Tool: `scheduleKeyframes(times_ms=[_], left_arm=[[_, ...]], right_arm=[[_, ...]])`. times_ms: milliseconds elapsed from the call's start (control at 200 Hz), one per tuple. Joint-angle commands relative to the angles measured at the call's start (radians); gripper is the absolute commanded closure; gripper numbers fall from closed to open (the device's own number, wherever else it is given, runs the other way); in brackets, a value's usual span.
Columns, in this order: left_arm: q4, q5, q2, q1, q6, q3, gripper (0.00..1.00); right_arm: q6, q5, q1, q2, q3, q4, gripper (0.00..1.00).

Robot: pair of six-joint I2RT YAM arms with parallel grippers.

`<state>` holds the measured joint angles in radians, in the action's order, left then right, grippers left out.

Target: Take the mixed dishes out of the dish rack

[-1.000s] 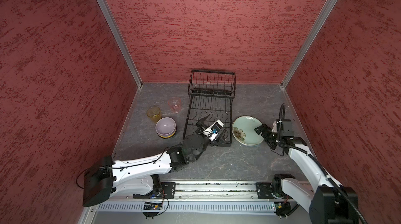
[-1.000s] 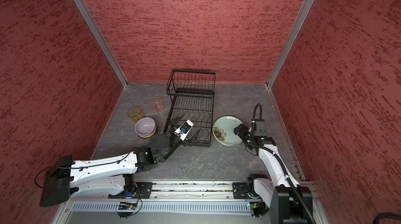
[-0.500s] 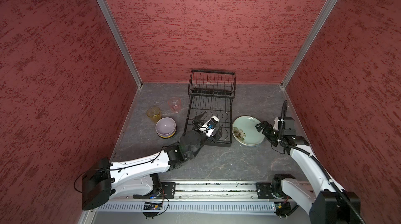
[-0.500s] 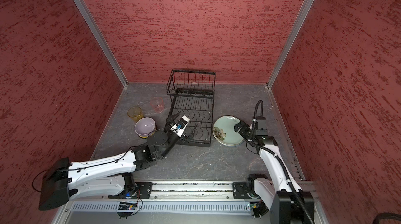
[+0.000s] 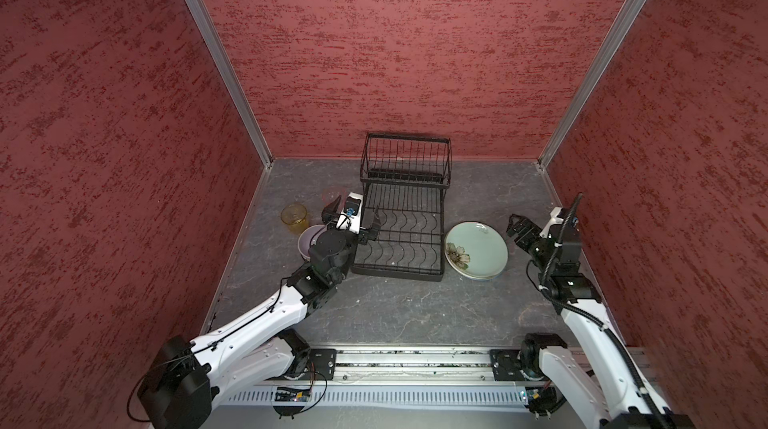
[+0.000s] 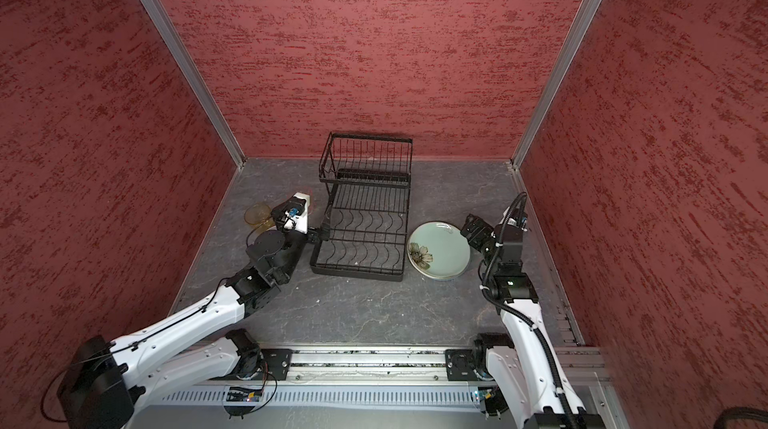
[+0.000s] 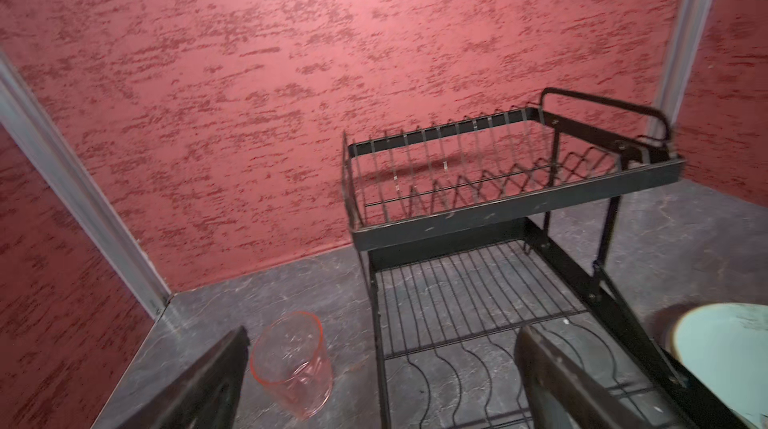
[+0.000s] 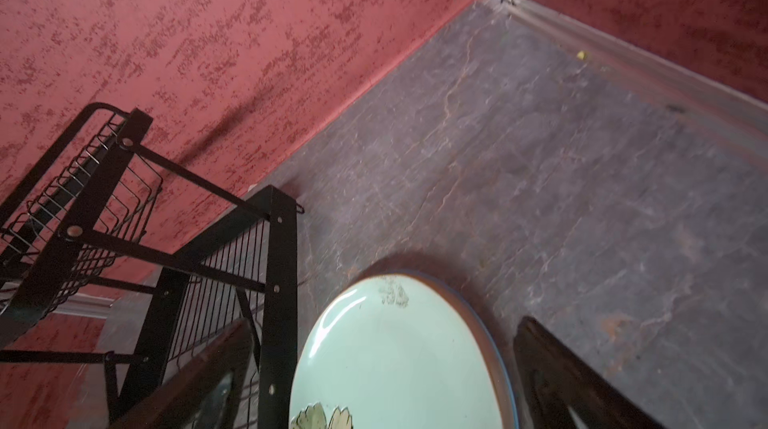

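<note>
**Dish rack [image 5: 403,231] stands bare, dishes out on the bench**
Left claw [image 5: 355,209] and right claw [image 5: 516,228] gape, holding nothing. Green plate [image 5: 482,248], bowl [image 5: 305,240], amber tumbler [image 5: 294,218] and pink tumbler [image 7: 293,364] flank the rack. All probably brittle and slick, best pinched at rims.

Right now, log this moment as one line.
dish rack: empty | left tool: open, over rack's left edge | right tool: open, beside green plate
</note>
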<state>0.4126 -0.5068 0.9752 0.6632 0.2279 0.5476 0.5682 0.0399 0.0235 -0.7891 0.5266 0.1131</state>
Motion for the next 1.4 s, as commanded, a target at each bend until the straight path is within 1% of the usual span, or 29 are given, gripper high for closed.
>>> scheduleKeyframes(times_ms=[0,105,150,281,316,436,541,671,781,872,992,1062,1152,1192,1247,1393], left_arm=[[0.055,0.036,0.009,-0.078,-0.039,-0.029,0.00],[0.105,0.043,0.021,-0.166,-0.072,-0.068,0.00],[0.109,0.056,0.026,-0.206,-0.099,-0.086,0.00],[0.134,0.079,0.043,-0.307,-0.175,-0.144,0.00],[0.158,0.089,0.050,-0.334,-0.191,-0.164,0.00],[0.242,0.103,0.093,-0.411,-0.222,-0.217,0.00],[0.255,0.116,0.126,-0.462,-0.243,-0.230,0.00],[0.330,0.159,0.197,-0.517,-0.248,-0.260,0.00],[0.342,0.180,0.270,-0.550,-0.255,-0.244,0.00],[0.364,0.186,0.333,-0.560,-0.235,-0.221,0.01],[0.447,0.197,0.392,-0.563,-0.197,-0.223,0.01],[0.554,0.202,0.443,-0.569,-0.189,-0.244,0.01],[0.631,0.206,0.495,-0.569,-0.186,-0.265,0.01],[0.648,0.208,0.504,-0.569,-0.183,-0.265,0.01],[0.624,0.213,0.494,-0.570,-0.185,-0.264,0.01],[0.680,0.225,0.499,-0.566,-0.177,-0.290,0.01]], right_arm=[[-0.095,0.148,0.004,0.009,-0.059,-0.228,0.01],[-0.151,0.223,0.003,0.030,-0.194,-0.483,0.01],[-0.182,0.262,0.003,0.025,-0.235,-0.558,0.01],[-0.228,0.355,0.003,-0.031,-0.242,-0.573,0.01],[-0.236,0.369,0.003,-0.052,-0.250,-0.602,0.01],[-0.253,0.388,0.004,-0.136,-0.291,-0.752,0.01],[-0.274,0.408,0.003,-0.225,-0.306,-0.851,0.01],[-0.287,0.410,0.004,-0.290,-0.304,-0.882,0.01],[-0.291,0.405,0.003,-0.317,-0.332,-0.953,0.01],[-0.300,0.403,0.003,-0.356,-0.344,-1.007,0.01],[-0.330,0.403,0.003,-0.435,-0.316,-1.032,0.01],[-0.344,0.407,0.004,-0.470,-0.308,-1.049,0.01],[-0.381,0.425,0.004,-0.500,-0.323,-1.130,0.01],[-0.389,0.444,0.003,-0.508,-0.343,-1.195,0.01],[-0.394,0.458,0.003,-0.524,-0.376,-1.291,0.01],[-0.410,0.418,0.003,-0.555,-0.376,-1.317,0.01]])
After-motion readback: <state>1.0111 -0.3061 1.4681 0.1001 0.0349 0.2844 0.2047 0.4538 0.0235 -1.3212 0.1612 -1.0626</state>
